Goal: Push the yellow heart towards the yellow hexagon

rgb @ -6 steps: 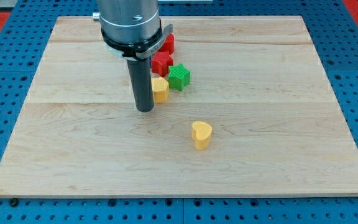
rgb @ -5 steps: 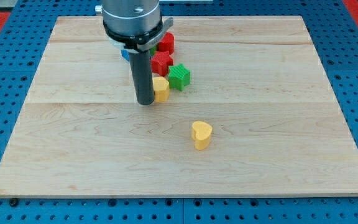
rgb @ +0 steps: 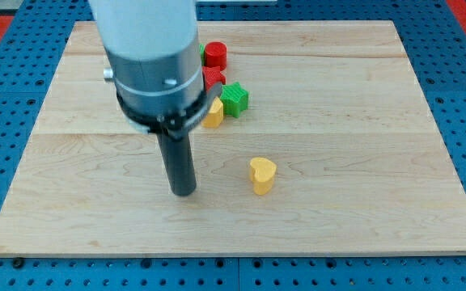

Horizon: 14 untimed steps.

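So my tip (rgb: 183, 192) is sitting on the wooden board (rgb: 362, 97), a bit below the middle of the frame and left of centre. There's no claw on this thing at all, just the straight dark rod, so nothing to call spread or pinched.

The yellow heart (rgb: 262, 175) is off to the right of my tip, at roughly the same height in the frame, maybe a touch higher. There's a clear strip of bare wood between them, so no contact. The heart stands alone; nothing else is close to it.

The yellow hexagon (rgb: 214, 113) is up above, near the middle of the frame, and the arm's big grey body covers its left part, so only its right side shows. It's above and left of the heart, well apart from it.

Just right of the hexagon is a green block (rgb: 235, 99), star-ish in shape, looks like it's touching or nearly touching. Above that there's a red block (rgb: 213, 78) mostly tucked behind the arm, can't make out its shape, and a red cylinder-looking block (rgb: 215, 55) higher up toward the top of the frame.

The board lies on a blue pegboard surface (rgb: 6, 129).
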Each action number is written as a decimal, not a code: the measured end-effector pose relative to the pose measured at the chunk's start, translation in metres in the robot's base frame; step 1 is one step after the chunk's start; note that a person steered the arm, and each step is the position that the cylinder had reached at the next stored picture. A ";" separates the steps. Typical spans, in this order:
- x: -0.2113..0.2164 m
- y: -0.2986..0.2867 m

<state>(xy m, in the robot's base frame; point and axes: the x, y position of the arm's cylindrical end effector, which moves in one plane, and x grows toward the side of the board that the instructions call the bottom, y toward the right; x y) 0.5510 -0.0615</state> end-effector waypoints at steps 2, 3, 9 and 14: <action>0.038 0.101; 0.024 0.122; -0.025 0.156; -0.064 -0.014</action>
<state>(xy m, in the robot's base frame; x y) 0.4868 -0.0751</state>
